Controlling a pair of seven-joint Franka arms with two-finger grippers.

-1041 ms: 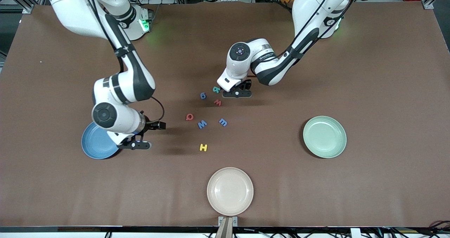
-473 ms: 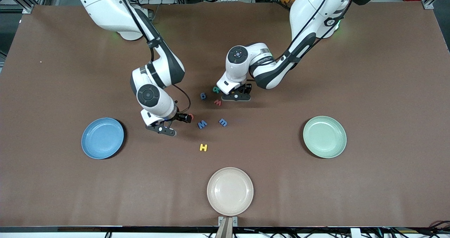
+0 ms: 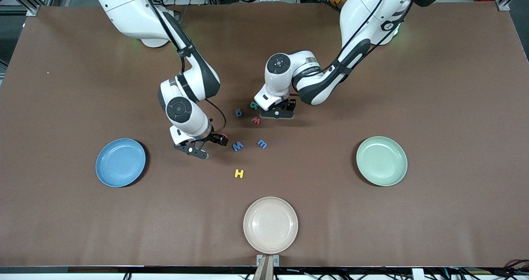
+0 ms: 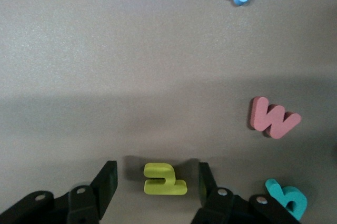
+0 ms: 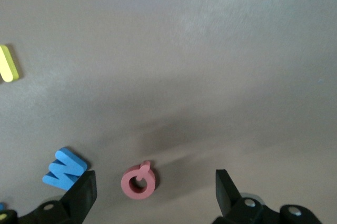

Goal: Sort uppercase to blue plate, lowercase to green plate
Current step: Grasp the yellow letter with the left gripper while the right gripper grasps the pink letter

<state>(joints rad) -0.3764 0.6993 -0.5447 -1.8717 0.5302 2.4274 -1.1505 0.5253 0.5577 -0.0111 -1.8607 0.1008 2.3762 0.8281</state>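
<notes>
Mid-tabletop point(image 3: 372, 230), left claw point(image 4: 156, 182) low over the small yellow h point(image 4: 164, 178), jaws spread either side of it, not touching. Red w point(image 4: 274, 118) and teal R point(image 4: 287, 197) lie beside. Right claw point(image 5: 155, 190) wide open around the red Q point(image 5: 138, 180), blue M point(image 5: 65, 168) just beside. Yellow H point(image 3: 239, 173) nearer camera. Blue plate point(image 3: 120, 162) and green plate point(image 3: 381, 161) empty, at opposite ends.
</notes>
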